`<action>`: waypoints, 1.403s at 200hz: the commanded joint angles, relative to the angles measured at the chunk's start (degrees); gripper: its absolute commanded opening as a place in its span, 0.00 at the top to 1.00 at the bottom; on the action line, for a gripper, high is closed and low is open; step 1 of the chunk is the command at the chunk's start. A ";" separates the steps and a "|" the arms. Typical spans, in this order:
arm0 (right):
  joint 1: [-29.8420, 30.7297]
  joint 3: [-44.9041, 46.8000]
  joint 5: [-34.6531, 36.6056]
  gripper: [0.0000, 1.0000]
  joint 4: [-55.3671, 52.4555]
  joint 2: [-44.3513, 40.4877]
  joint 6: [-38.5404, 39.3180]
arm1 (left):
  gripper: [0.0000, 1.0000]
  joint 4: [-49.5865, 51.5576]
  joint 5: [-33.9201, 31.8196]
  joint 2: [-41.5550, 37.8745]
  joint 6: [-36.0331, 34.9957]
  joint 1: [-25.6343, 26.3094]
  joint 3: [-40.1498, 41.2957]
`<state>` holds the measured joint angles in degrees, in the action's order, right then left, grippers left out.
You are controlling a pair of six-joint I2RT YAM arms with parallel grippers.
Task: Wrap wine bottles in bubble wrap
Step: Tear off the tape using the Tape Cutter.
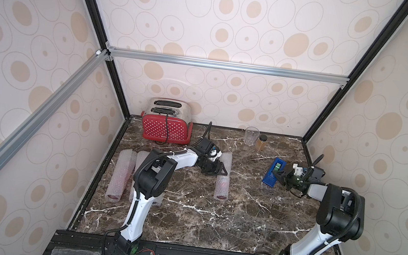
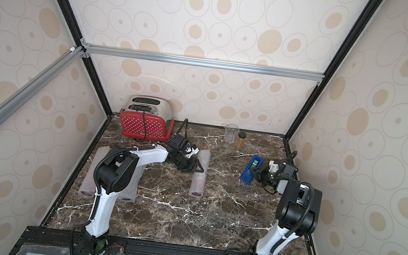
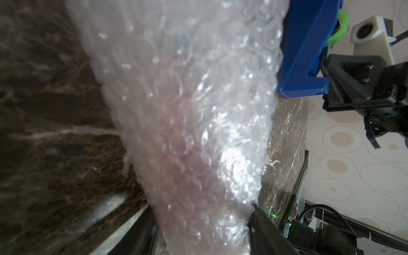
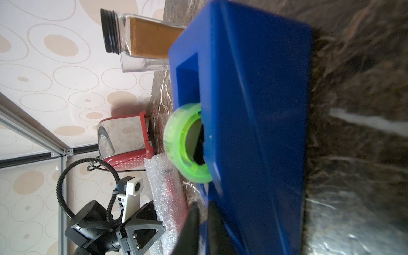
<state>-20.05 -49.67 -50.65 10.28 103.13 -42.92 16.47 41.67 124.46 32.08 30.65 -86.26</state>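
Bottle (image 1: 221,189) inside left end effector (image 1: 219,172)

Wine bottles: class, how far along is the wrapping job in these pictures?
Done: at least two wrapped rolls lie at the table's left. In hand: left gripper holds the centre roll; right gripper is shut at the blue tape dispenser. Left: taping that roll, probably.

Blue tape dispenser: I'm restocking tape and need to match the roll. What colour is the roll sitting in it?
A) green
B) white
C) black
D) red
A: the right wrist view shows a green tape roll seated in the blue tape dispenser.
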 commanded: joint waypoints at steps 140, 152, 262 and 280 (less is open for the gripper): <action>-0.86 -6.46 -0.91 1.00 16.48 -1.08 -23.87 | 0.40 8.31 -5.90 1.67 -3.77 0.99 3.11; -0.91 -7.41 -0.81 1.00 16.39 -1.13 -24.61 | 0.40 8.32 -5.99 1.70 -3.77 1.10 3.11; -1.16 -11.34 -0.46 1.00 14.59 -3.36 -27.26 | 0.40 8.32 -5.99 1.92 -3.54 1.08 2.85; -1.14 -11.63 -0.75 1.00 14.52 -3.86 -27.47 | 0.40 8.31 -5.99 2.00 -3.51 1.08 2.85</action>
<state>-20.93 -58.83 -50.37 21.82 102.91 -69.19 16.10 41.08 124.38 31.16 31.09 -86.06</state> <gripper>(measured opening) 0.048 0.601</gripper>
